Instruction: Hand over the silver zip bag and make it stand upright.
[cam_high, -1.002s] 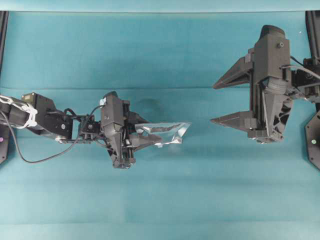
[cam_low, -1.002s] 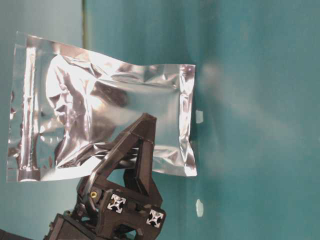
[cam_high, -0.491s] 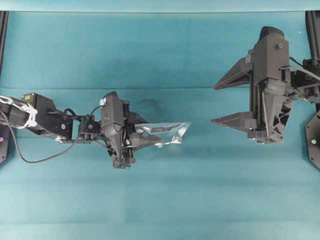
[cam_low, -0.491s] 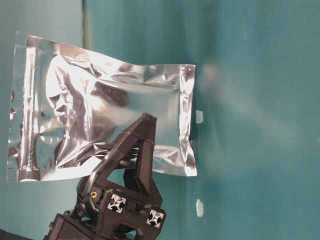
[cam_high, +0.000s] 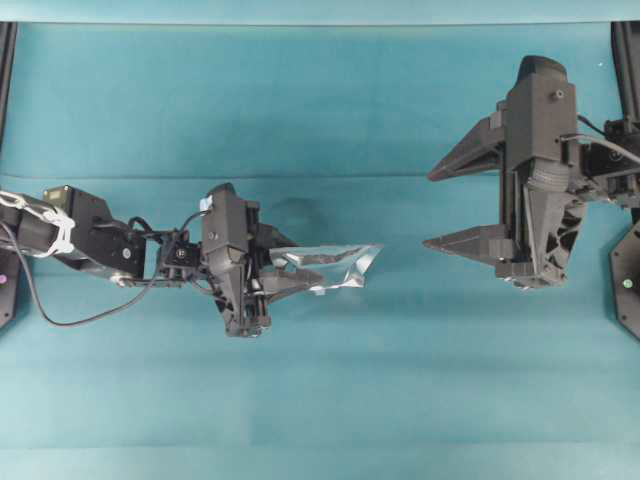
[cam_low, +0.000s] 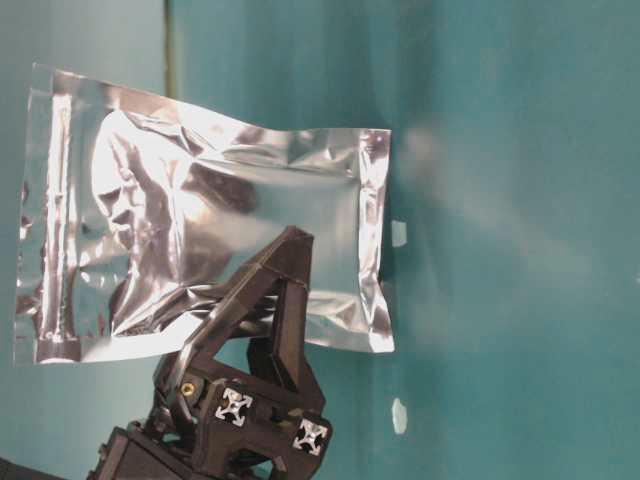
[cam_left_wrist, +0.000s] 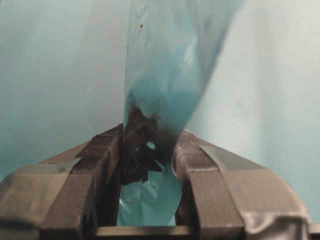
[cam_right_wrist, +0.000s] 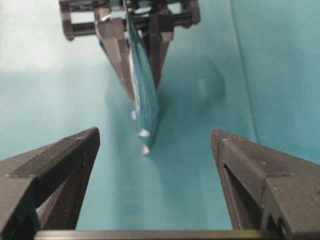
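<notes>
A teal bench (cam_high: 330, 90) fills the overhead view, bare cloth spreading between the two arms. The right tool (cam_high: 446, 205) sits at the right side of that view, its two dark fingers (cam_right_wrist: 55, 165) spread wide with nothing between them, pointing toward the middle; it stands well apart from the pouch. The left tool (cam_high: 290, 272) reaches in from the left and is pinching the silver zip bag (cam_low: 200, 210) by one edge, the foil caught between its pressed-in fingers (cam_left_wrist: 100, 160). The silver zip bag is held off the bench, edge-on to the right tool in the right wrist view, its crinkled face broad in the table-level view. Two tiny pale specks (cam_low: 399, 233) lie on the cloth near the pouch.
</notes>
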